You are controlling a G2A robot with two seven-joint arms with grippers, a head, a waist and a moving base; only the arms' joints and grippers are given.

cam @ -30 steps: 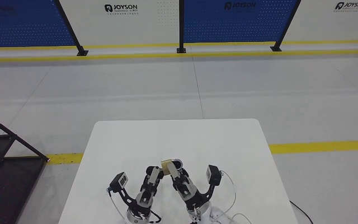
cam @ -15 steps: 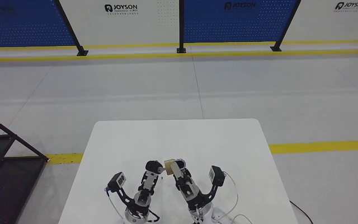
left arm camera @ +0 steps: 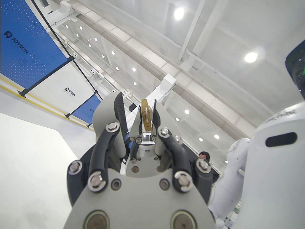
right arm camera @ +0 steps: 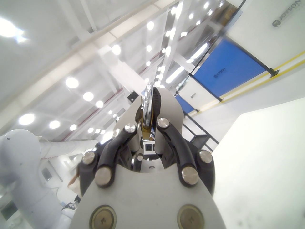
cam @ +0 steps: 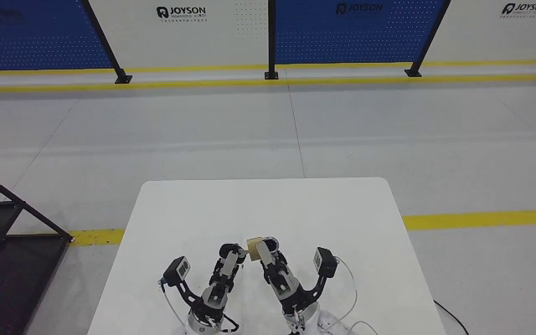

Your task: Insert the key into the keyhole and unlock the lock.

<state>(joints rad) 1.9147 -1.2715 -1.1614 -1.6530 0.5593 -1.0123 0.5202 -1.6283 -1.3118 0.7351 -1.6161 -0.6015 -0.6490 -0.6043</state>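
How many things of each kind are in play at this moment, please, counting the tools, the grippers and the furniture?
Key: 1
Lock: 1
Grippers: 2, the left gripper and the right gripper
Table: 1
Total: 5

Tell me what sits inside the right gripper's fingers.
A padlock: its shiny shackle and a strip of its brass body show between the fingers of the right gripper. Much of the body sticks out uncovered to the left of those fingers.
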